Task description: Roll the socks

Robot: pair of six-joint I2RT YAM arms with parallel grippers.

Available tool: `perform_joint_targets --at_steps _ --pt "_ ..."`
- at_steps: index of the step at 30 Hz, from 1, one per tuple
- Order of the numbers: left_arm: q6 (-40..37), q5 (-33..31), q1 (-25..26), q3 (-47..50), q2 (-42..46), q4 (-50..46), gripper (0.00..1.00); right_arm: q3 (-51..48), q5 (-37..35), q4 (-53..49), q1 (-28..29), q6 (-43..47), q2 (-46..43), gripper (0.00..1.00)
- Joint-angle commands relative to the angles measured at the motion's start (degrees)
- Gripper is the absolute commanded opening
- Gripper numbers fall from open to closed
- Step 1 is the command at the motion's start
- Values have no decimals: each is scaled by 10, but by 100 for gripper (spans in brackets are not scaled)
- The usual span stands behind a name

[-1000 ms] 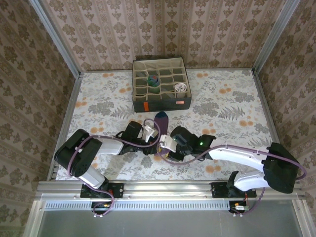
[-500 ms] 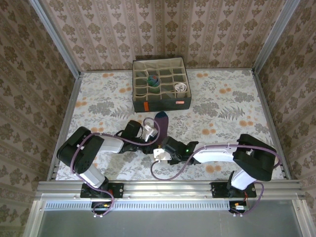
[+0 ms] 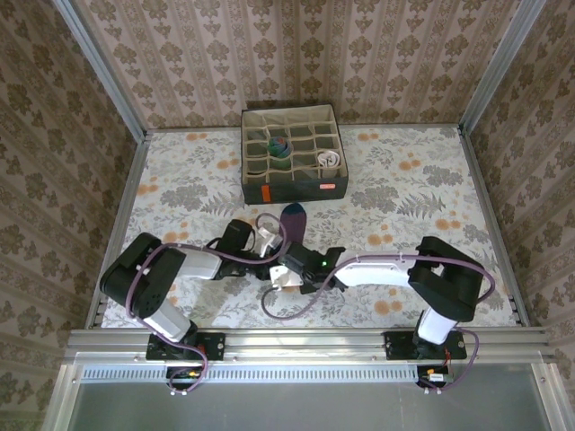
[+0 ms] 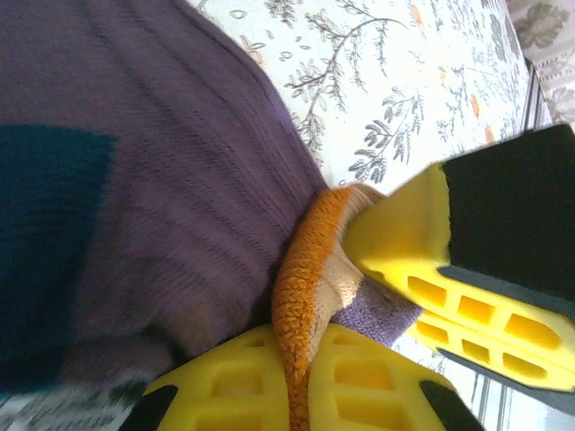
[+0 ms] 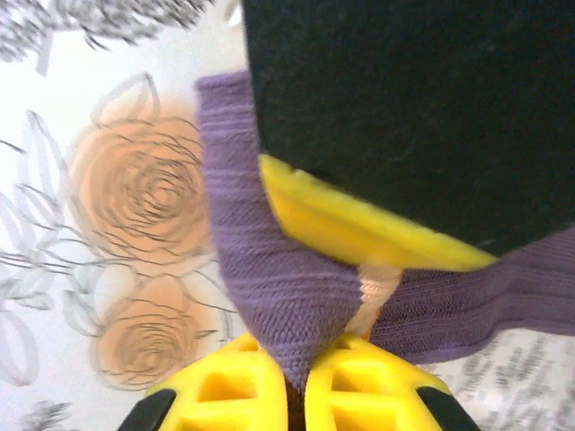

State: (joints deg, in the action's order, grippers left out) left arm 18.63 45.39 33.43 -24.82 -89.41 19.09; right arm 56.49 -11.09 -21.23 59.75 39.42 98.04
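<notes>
A purple sock [image 3: 293, 218] with a blue toe lies on the flowered tablecloth, toe pointing away from the arms. My left gripper [image 3: 267, 254] is at its near end, shut on the orange cuff [image 4: 301, 269], which stands pinched between the yellow fingers [image 4: 225, 382] of the left gripper [image 4: 304, 350]. My right gripper [image 3: 287, 268] meets it from the right and is shut on a fold of purple fabric [image 5: 283, 287] of the same sock; that right gripper [image 5: 299, 375] sits just below the left gripper's finger [image 5: 359, 224]. The right gripper's finger [image 4: 422, 251] touches the cuff.
A grey fabric box [image 3: 292, 187] with many compartments stands at the back middle. A rolled striped sock [image 3: 280, 146] and a rolled white sock [image 3: 329, 160] sit in it. Purple cables loop around both wrists. Metal rails edge the table.
The right arm turned and came down at the sock's near end and its jaws closed on the purple fabric. The left gripper stayed on the cuff.
</notes>
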Motion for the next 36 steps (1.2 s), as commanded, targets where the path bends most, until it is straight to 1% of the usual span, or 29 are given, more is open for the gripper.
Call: perform_joint_targets --at_steps 1,3,6,10,14,18,22,24,26,28,30,33,36 --pt "22 -39 -15 14 29 -42 15 62 122 -166 -14 -81 38 0" --pt "31 -45 -30 12 53 -46 27 102 198 -222 -30 -114 77 0" --pt "40 -63 -55 12 103 -58 31 127 274 -258 -36 -134 122 0" --pt "32 -125 -92 21 199 -83 31 143 371 -280 -69 -148 153 0" --pt "-42 -175 -102 43 309 -119 28 167 456 -311 -117 -142 174 0" --pt "-101 -171 -101 86 393 -101 23 202 512 -362 -147 -128 216 0" --pt "-139 -155 -92 124 456 -80 22 229 559 -398 -173 -123 248 0" --pt "-165 -164 -76 145 498 -74 22 243 577 -413 -184 -122 261 0" --pt "-201 -176 -32 156 536 -79 22 255 586 -428 -193 -123 274 0" --pt "-239 -205 15 159 563 -89 23 269 587 -444 -199 -122 287 0" --pt "-279 -234 65 157 569 -102 23 279 585 -457 -203 -121 297 0" --pt "-339 -287 141 146 542 -116 26 284 584 -464 -209 -118 303 0" --pt "-380 -305 188 125 473 -109 28 284 581 -466 -211 -116 302 0"
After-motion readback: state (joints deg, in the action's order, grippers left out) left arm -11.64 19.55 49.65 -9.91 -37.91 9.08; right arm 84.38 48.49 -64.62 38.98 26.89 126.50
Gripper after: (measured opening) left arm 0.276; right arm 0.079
